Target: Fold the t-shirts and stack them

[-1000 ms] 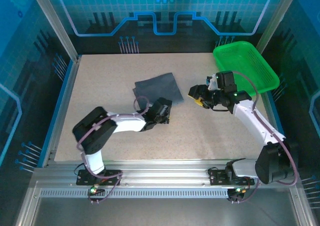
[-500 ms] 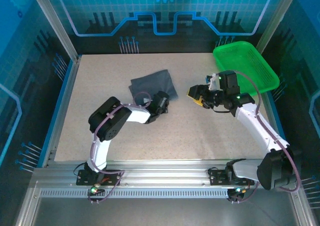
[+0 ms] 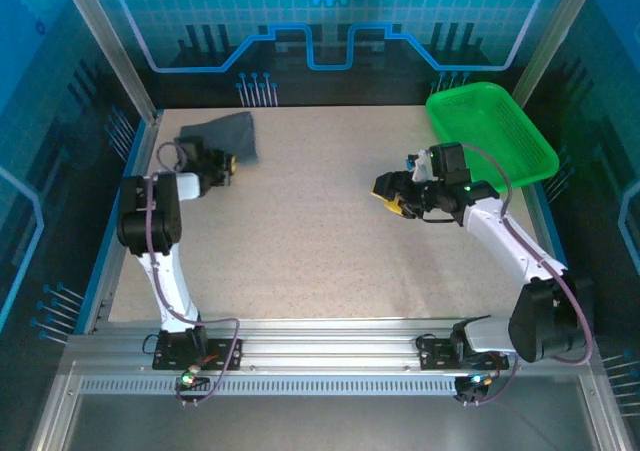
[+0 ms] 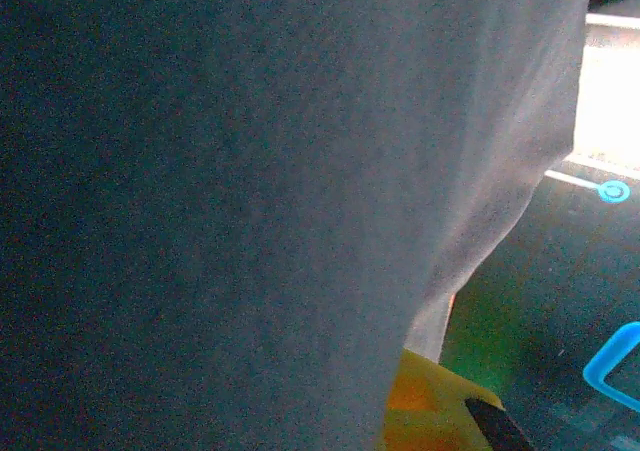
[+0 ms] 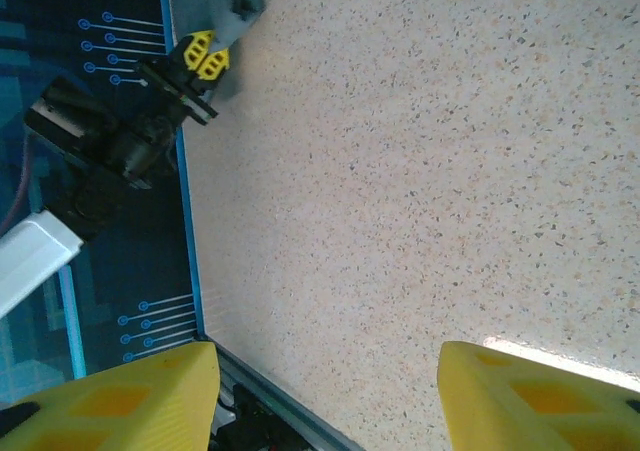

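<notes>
We judge the job on this t-shirt to be at a late stage. The worktop carries no finished pile that we can make out. The green basket, just beyond the right hand and to its right, holds no clothing that we can see.

The one t-shirt we can find is dark grey and lies folded into a small, roughly rectangular patch at the far left corner of the worktop. It is right at the left hand and well apart from the right hand. From above it looks flat and roughly squared off, though we cannot tell how many layers are in it.

The left hand is closed on the t-shirt. Its own camera looks into grey cloth draped across the lens, with a yellow finger showing beneath, and the right wrist view has its yellow fingers pinched at the fabric's edge. The right hand hangs over bare worktop with its two yellow fingers spread and nothing between them.

As we read it, little is left to do with this t-shirt. The t-shirt has only to be laid straight at the far left corner and let go. Whether more t-shirts are to come we cannot say.
</notes>
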